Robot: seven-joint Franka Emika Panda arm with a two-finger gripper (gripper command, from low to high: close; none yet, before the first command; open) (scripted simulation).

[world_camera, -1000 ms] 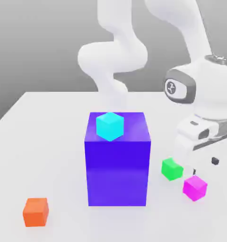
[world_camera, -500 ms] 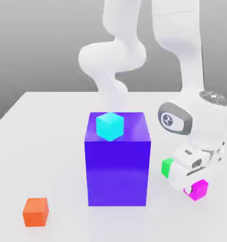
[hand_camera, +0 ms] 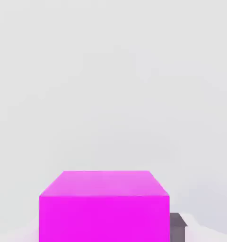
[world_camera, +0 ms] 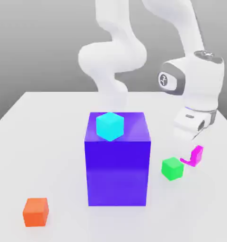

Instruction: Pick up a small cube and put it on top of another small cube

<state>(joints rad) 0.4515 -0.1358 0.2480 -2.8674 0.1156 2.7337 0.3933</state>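
An orange cube (world_camera: 36, 211) sits nearest on the white table (world_camera: 49, 156), toward the exterior view's left. Behind it stands the big blue-violet block (world_camera: 117, 165) with a cyan cube (world_camera: 109, 126) on top. To its right rests the green cube (world_camera: 172, 168). Just beyond, the hand (world_camera: 195, 150) is closed on the magenta-pink cube (hand_camera: 104, 208), lifted clear of the table.

White table (world_camera: 44, 142): big blue-violet block (world_camera: 117, 172) at centre; small orange cube (world_camera: 36, 211) at lower left; small green cube (world_camera: 172, 168) at right of centre.
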